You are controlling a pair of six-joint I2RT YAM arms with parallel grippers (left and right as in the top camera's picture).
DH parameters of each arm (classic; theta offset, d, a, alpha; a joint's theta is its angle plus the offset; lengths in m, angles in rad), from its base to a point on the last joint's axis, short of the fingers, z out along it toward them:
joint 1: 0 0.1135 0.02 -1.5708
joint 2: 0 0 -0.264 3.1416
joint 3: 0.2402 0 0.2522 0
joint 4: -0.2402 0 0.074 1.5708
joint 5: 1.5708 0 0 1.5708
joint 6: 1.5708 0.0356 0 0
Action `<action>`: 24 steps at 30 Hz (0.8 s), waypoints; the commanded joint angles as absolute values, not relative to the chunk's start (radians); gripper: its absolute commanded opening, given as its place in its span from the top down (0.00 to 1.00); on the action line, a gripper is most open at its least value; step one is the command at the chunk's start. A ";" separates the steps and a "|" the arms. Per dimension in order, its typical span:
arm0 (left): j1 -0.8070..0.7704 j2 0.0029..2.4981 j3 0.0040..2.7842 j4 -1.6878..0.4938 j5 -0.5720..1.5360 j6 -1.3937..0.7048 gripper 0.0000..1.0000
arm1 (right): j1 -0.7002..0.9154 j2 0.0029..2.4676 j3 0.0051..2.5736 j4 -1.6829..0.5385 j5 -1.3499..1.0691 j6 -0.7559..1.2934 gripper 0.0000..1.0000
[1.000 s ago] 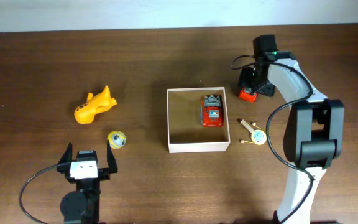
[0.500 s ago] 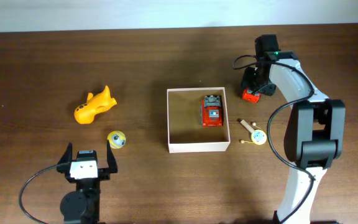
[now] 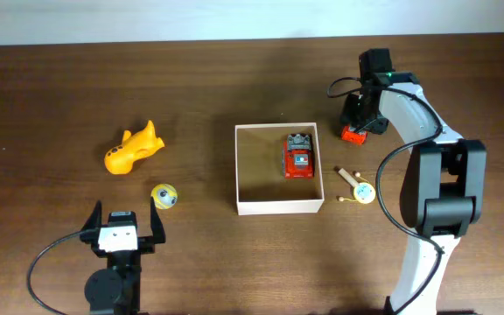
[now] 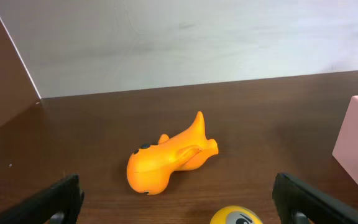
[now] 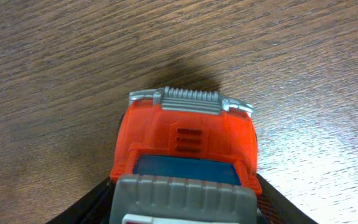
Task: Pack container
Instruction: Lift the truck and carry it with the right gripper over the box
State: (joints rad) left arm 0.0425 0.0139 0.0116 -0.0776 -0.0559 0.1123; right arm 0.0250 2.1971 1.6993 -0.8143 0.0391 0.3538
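From above, the container (image 3: 279, 206) sits near the middle of the dark wooden tabletop (image 3: 59, 87). It is a shallow square box, open at the top, with thin white walls and a tan floor. A red toy truck (image 3: 298, 157) lies inside it, up towards the 1 o'clock corner and close to the wall there. At 2 o'clock from the container and apart from it, the right jaws are set low over a second truck (image 3: 348, 135), an orange-red one standing on the wood. The right wrist view shows this truck's grey grille and blue windscreen. A black finger (image 5: 82, 208) lies low along each flank, right up against the body, but I cannot tell whether the two are pressing it or only flanking it. Just off the container at 4 o'clock lies a small wooden stick joined to a pale yellow disc (image 3: 363, 192). Well apart at 9 to 10 o'clock, an orange animal-shaped toy (image 3: 132, 149) rests on the wood. A yellow ball (image 3: 164, 197) lies at 8 o'clock. Farther out along 8 o'clock the left jaws stand wide apart, gripping nothing, their dark fingers (image 4: 58, 199) at either edge of the left wrist view. The ball lies just beside the fingertip nearer the container.
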 commanded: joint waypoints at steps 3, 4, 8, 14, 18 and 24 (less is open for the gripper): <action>0.049 0.005 0.009 -0.080 -0.048 0.122 0.01 | 0.019 2.196 1.689 -0.823 0.033 0.344 0.44; 0.049 0.005 0.009 -0.080 -0.048 0.122 0.01 | 0.019 2.189 1.690 -0.825 0.032 0.344 0.44; 0.049 0.006 0.009 -0.080 -0.048 0.122 0.01 | 0.019 2.157 1.704 -0.839 0.029 0.331 0.44; 0.049 0.005 0.009 -0.080 -0.048 0.122 0.01 | 0.019 2.133 1.784 -0.921 0.009 0.317 0.44; 0.049 0.005 0.009 -0.080 -0.048 0.122 0.01 | 0.019 2.132 1.879 -1.009 -0.042 0.272 0.43; 0.049 0.005 0.009 -0.080 -0.048 0.122 0.01 | 0.023 2.132 2.023 -1.143 -0.061 0.258 0.43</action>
State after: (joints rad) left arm 0.0425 0.0139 0.0116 -0.0776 -0.0559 0.1123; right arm 0.0250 2.1891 1.9495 -1.1107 -0.0353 0.2794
